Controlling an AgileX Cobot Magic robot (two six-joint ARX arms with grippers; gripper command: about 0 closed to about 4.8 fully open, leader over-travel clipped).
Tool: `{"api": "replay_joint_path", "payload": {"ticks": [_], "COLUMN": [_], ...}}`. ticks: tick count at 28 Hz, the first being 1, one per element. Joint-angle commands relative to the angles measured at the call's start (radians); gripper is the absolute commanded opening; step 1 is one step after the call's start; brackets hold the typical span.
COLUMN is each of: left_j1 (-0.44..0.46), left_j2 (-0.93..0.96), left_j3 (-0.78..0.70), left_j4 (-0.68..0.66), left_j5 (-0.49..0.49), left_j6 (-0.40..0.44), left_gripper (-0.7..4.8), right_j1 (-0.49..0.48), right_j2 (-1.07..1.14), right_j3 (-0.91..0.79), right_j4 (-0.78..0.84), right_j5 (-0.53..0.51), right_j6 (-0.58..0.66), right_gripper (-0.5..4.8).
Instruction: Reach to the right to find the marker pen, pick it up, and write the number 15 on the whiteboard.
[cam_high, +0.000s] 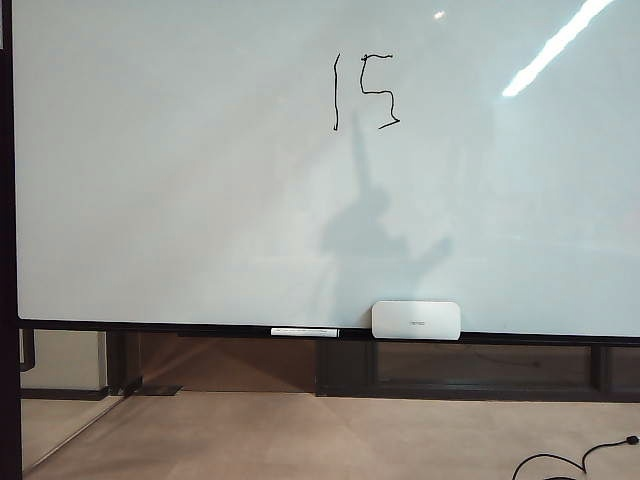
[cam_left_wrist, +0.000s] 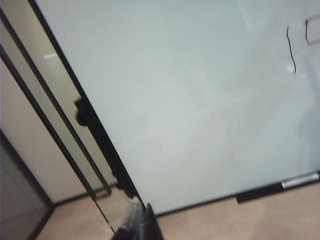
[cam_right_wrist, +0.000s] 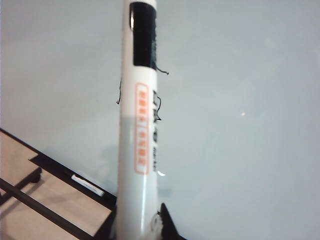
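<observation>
The whiteboard fills nearly the whole exterior view, glossy and pale, with a streak of reflected ceiling light at the upper right of the frame. High on it, a little right of centre, stands the number 15 in thin black strokes — a straight "1" and an angular "5". A soft grey shadow lies on the board below the digits. Along the dark bottom rail a slim white pen lies flat, and just to its right a white rounded eraser block rests against the board's lower edge. Neither arm shows in this view. In the right wrist view the marker pen runs up the middle of the picture, its white barrel bearing an orange-framed label and a black band near the far end; it rises from the right gripper, whose dark fingertips close on the barrel at the bottom edge. Behind the barrel the digits show partly on the board, and the pen on the rail is visible at the lower left. In the left wrist view only a dark sliver of the left gripper appears at the bottom edge — its jaws are shut on nothing; it hangs off the board, near the board's dark frame.
</observation>
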Motion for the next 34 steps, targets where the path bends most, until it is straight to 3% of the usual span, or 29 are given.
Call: {"api": "replay_joint_path", "payload": {"ticks": [1, 14, 19, 22, 25, 27, 34], "left_j1": [-0.002, -0.001, 0.006, 0.077, 0.176, 0.228, 0.368], "left_j2": [-0.038, -0.192, -0.195, -0.211, -0.211, -0.211, -0.211], "left_j3": [0.027, 0.252, 0.257, 0.282, 0.318, 0.318, 0.284], "left_j4": [-0.039, -0.454, -0.501, -0.522, -0.549, -0.546, -0.483], "left_j5": [-0.002, 0.034, 0.13, 0.158, 0.257, 0.317, 0.454], "left_j6": [0.0, -0.073, -0.194, -0.205, -0.205, -0.263, -0.362], "left_gripper": [-0.05, -0.05, -0.05, -0.05, -0.05, -0.05, -0.05], "right_j1": [-0.001, 0.0, 0.0, 0.0, -0.005, -0.031, -0.151], "right_j2": [-0.078, -0.528, -0.676, -0.78, -0.853, -0.883, -0.899], "right_j3": [0.005, -0.135, -0.182, -0.182, -0.182, -0.182, -0.192], "right_j4": [-0.072, -0.354, -0.497, -0.558, -0.603, -0.626, -0.616], "right_j5": [-0.031, -0.03, -0.011, 0.005, 0.023, 0.019, -0.092], "right_j6": [-0.044, -0.052, -0.051, 0.005, 0.091, 0.14, 0.159], "right_gripper": [-0.02, -0.02, -0.02, -0.02, -0.02, -0.02, -0.02]}}
